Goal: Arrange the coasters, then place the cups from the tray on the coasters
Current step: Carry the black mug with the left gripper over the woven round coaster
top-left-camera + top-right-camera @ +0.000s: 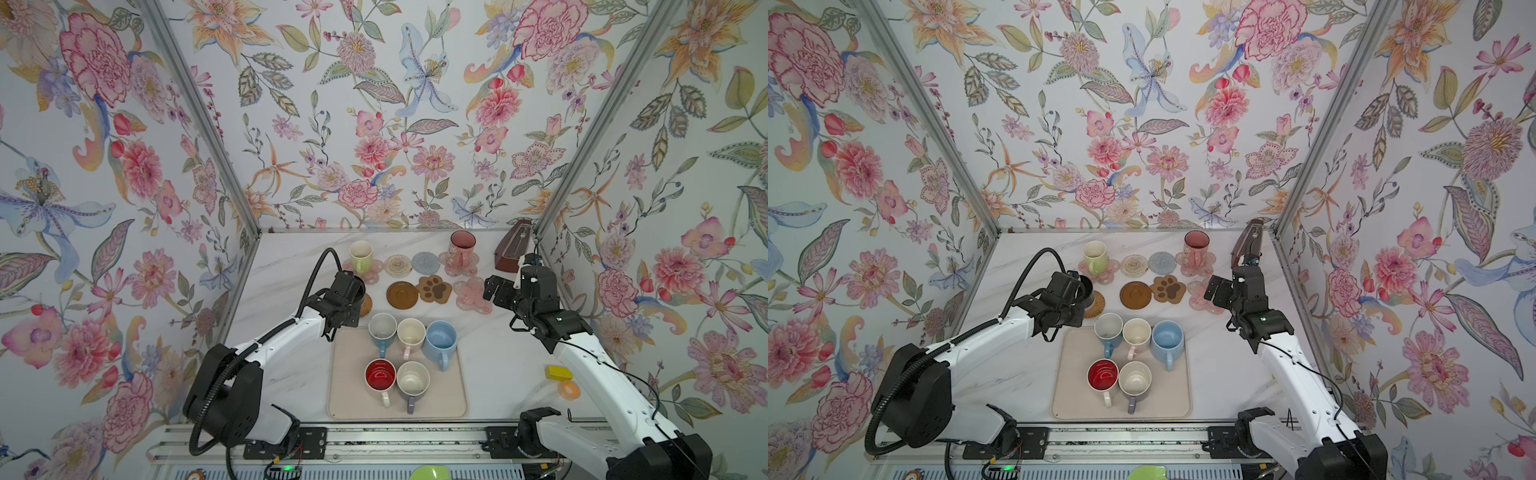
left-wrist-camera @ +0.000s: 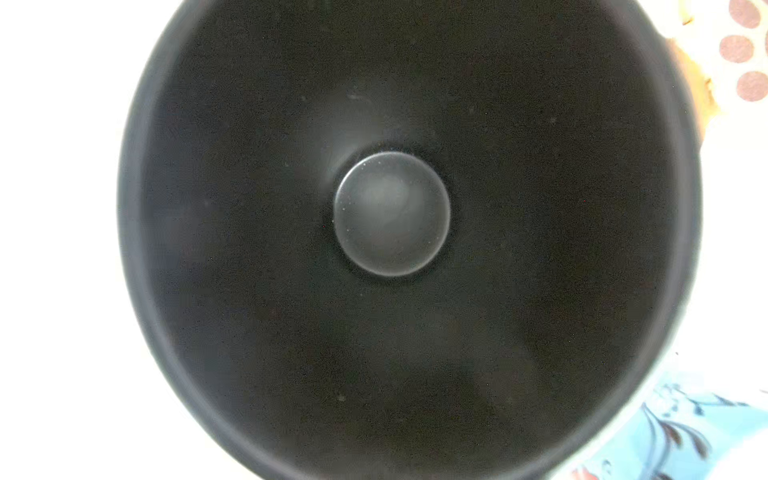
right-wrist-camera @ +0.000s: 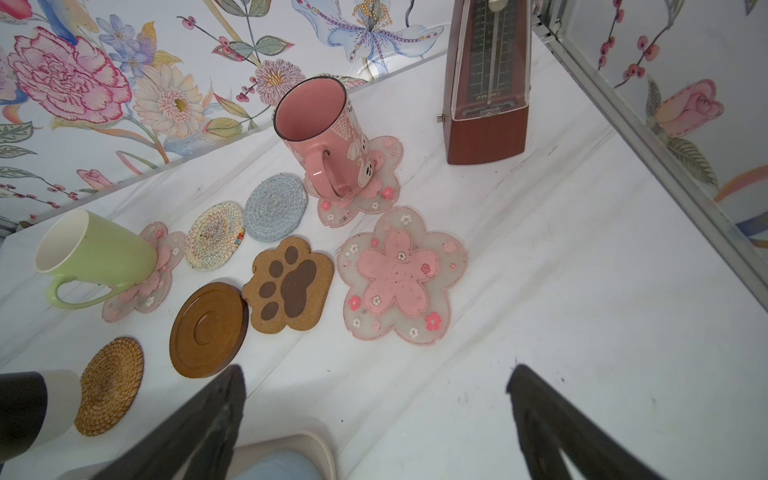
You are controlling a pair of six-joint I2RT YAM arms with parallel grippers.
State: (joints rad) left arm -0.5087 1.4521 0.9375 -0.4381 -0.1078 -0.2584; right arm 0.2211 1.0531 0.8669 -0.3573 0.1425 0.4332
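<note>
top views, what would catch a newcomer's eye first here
The loud floral wallpaper on all three walls. Next, five mugs clustered on the beige tray at front centre, with coasters laid in two rows behind them. The left gripper holds a black mug by the rattan coaster.

The view looks straight down into a black cup (image 2: 249, 291), whose dark matte inside fills nearly the whole frame. At the bottom lies a round, slightly paler grey floor (image 2: 391, 214) with a soft sheen, a little above the middle of the picture. The rim (image 2: 129, 187) curves as a smooth dark band, sharpest on one side. Outside the cup, almost everything is washed out to bright white. Past the rim in one corner sits a thin tan strip (image 2: 702, 91), blurred, and beside it a few round pinkish-brown dots (image 2: 736, 48). In another corner shows a pale blue patch (image 2: 673, 432) with dark leafy sprigs.
</note>
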